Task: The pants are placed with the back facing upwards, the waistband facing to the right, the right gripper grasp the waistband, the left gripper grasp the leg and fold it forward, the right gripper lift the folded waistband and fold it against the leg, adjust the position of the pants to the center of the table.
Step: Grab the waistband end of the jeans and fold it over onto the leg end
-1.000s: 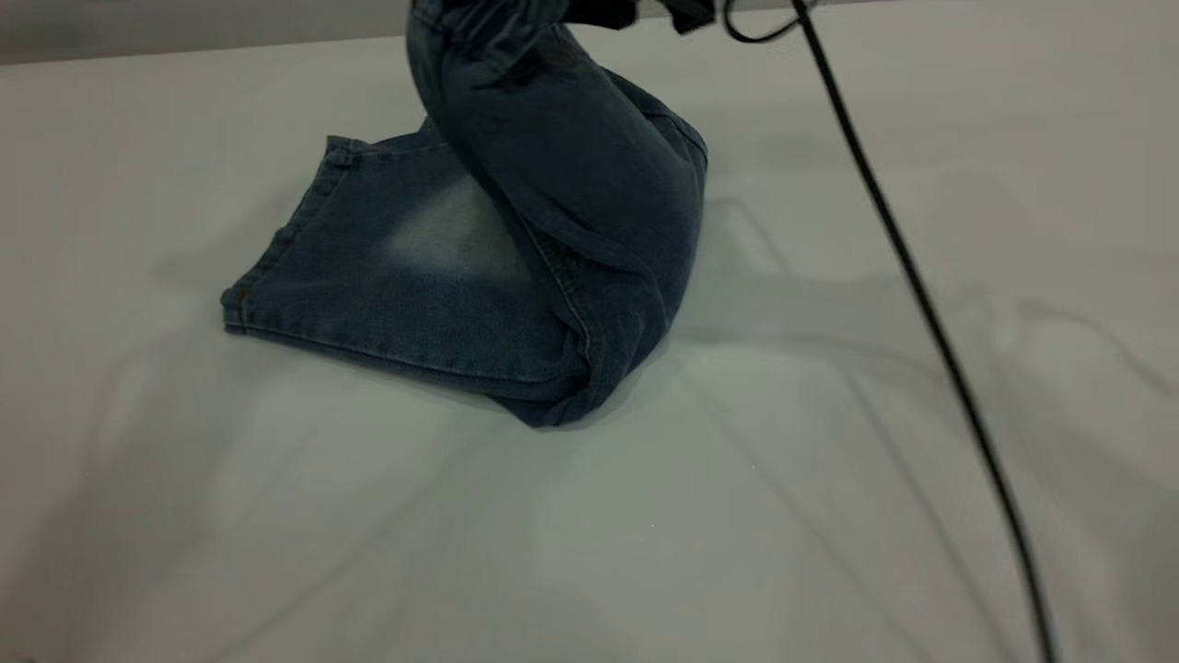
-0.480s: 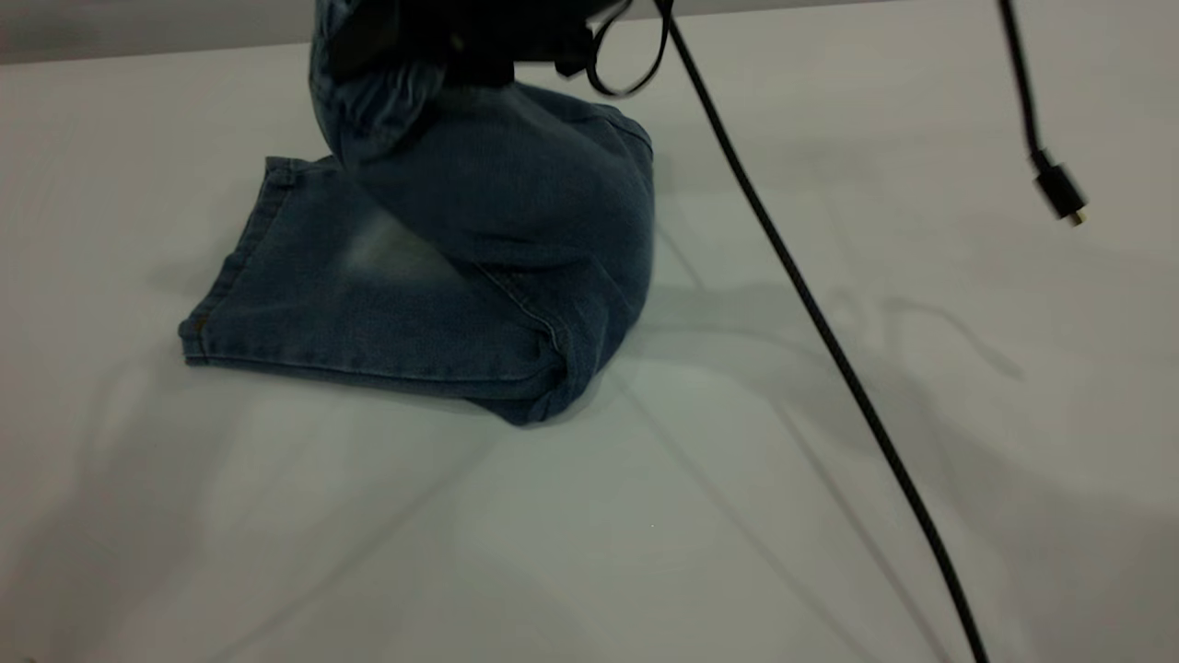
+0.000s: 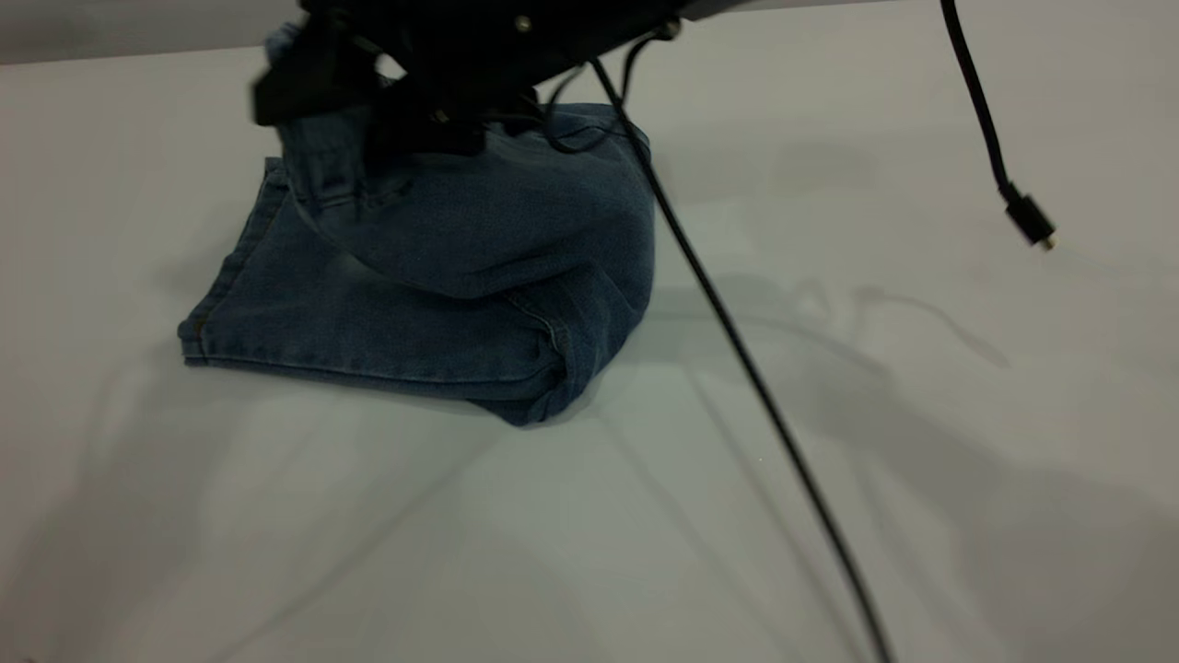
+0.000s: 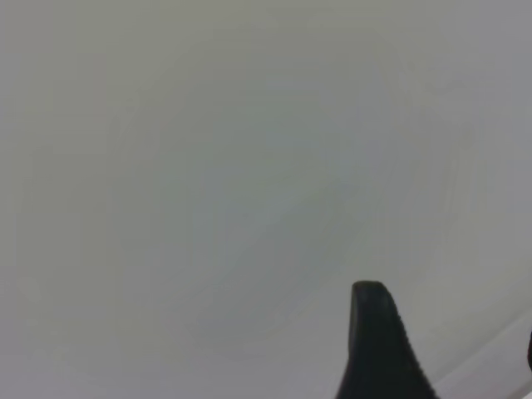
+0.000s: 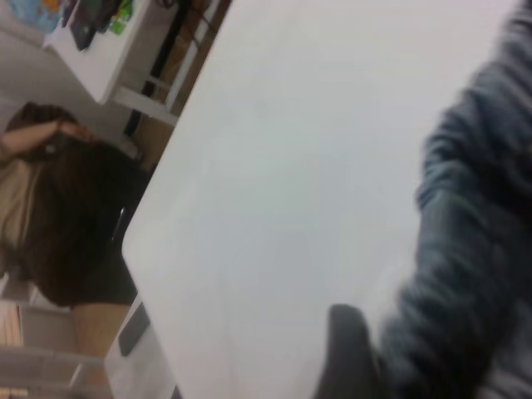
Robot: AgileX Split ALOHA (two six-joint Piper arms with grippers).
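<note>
The pants (image 3: 479,267), faded blue denim, lie folded on the white table (image 3: 829,516) in the exterior view. The leg (image 3: 313,327) rests flat with its stitched hem toward the left. My right gripper (image 3: 368,115) hangs just above it at the upper left, shut on the waistband (image 3: 318,161), so the upper part of the pants arches over the leg. In the right wrist view one dark finger (image 5: 345,353) presses against bunched denim (image 5: 478,241). The left gripper (image 4: 453,357) is open over bare table, away from the pants; one finger (image 4: 374,341) shows only in part.
A black cable (image 3: 737,359) runs from the right arm diagonally across the table to the front edge. A second cable ends in a loose plug (image 3: 1030,221) hanging at the right. A person (image 5: 58,208) stands beyond the table's edge in the right wrist view.
The right gripper has carried the waistband leftward and down over the leg. The pants slid a little left early on, and the cables swung left with the arm.
</note>
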